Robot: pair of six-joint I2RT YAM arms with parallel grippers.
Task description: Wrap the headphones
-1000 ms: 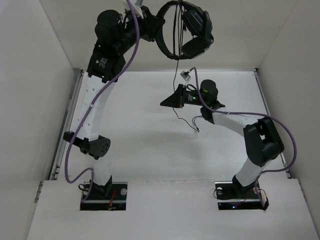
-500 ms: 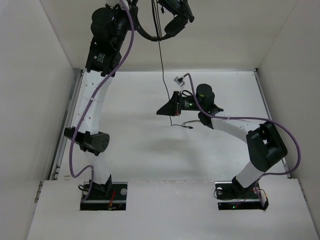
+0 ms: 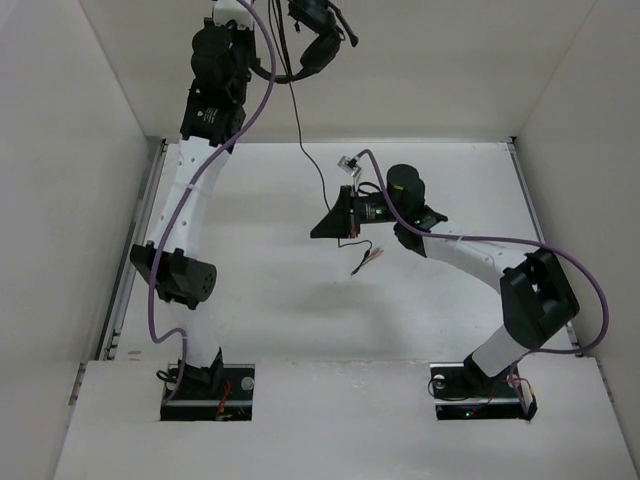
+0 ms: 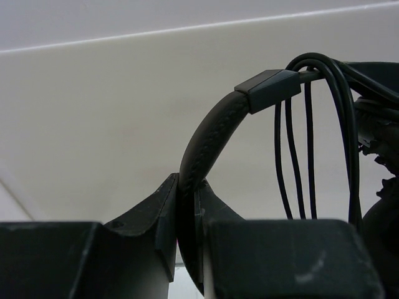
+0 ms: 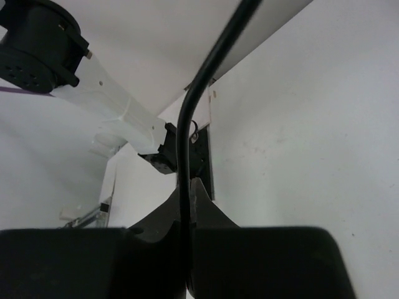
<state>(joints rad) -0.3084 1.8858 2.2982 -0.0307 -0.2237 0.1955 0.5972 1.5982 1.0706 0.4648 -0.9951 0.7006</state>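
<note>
High above white desk, small black over-ear headphones hang near back wall; thin black cable drops to right tool, light-tipped plugs dangling just under it.

Left wrist view: left tool clamped tight on padded headband; several cable turns already over band.

Right wrist view: right tool pinched narrow on cable.

Judgement: wrapping begun, loose tail left to wind.
</note>
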